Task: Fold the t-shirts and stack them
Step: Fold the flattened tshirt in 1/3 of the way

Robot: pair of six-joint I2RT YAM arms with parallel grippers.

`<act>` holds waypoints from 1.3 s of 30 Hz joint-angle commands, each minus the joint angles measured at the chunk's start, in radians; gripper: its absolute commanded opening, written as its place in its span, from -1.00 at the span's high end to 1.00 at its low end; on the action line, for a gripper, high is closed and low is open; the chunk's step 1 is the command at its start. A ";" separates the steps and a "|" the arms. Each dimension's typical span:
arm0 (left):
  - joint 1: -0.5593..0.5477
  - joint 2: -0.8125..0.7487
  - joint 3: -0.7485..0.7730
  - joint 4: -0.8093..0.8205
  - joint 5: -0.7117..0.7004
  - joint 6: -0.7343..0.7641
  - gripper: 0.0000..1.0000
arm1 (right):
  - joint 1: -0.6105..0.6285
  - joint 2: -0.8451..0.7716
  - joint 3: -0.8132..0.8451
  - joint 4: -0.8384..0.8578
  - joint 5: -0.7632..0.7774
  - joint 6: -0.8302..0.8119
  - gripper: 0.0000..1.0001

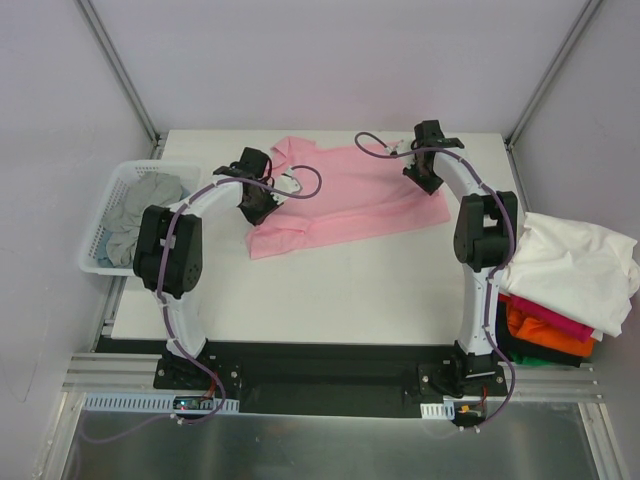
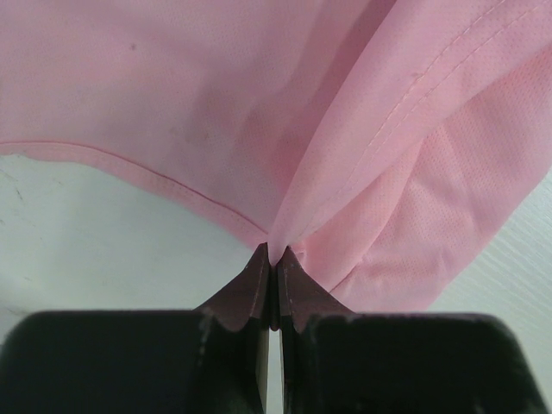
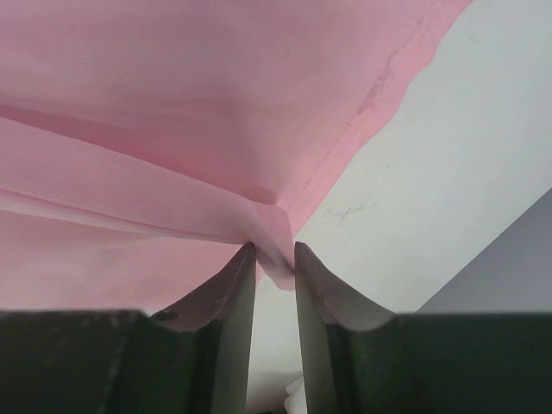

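The light pink t-shirt [image 1: 350,195] is a thin, fine-meshed cloth with stitched hems. It lies partly folded on the white table [image 1: 330,300], with one layer doubled over another. Its long axis runs from one gripper to the other, and the end at the left gripper sits a little nearer the arm bases than the end at the right gripper. Which end is the neck I cannot tell.

The left gripper [image 2: 276,254] is clenched. Its jaws are pressed together with no gap, and a gathered fold of the shirt is pinched at their tips. The cloth fans away ahead of it and to its right, and bare table shows to its left.

The right gripper [image 3: 274,250] is letting go of a folded hem corner. Its jaws stand only narrowly apart, with the cloth loose between the tips. The shirt spreads ahead and to its left, and the table lies to its right.
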 commanded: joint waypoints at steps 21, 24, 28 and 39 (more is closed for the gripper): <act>0.006 0.081 0.127 -0.015 -0.050 -0.035 1.00 | 0.013 -0.084 -0.053 0.120 0.074 0.021 -0.08; 0.006 0.081 0.147 -0.016 -0.051 -0.030 1.00 | 0.013 -0.101 -0.099 0.137 0.081 0.021 -0.08; 0.004 0.059 0.142 -0.016 -0.048 -0.019 1.00 | 0.011 -0.112 -0.135 0.148 0.096 0.013 -0.08; 0.006 -0.030 0.098 -0.016 -0.094 0.016 1.00 | 0.010 -0.101 -0.167 0.157 0.100 0.016 -0.08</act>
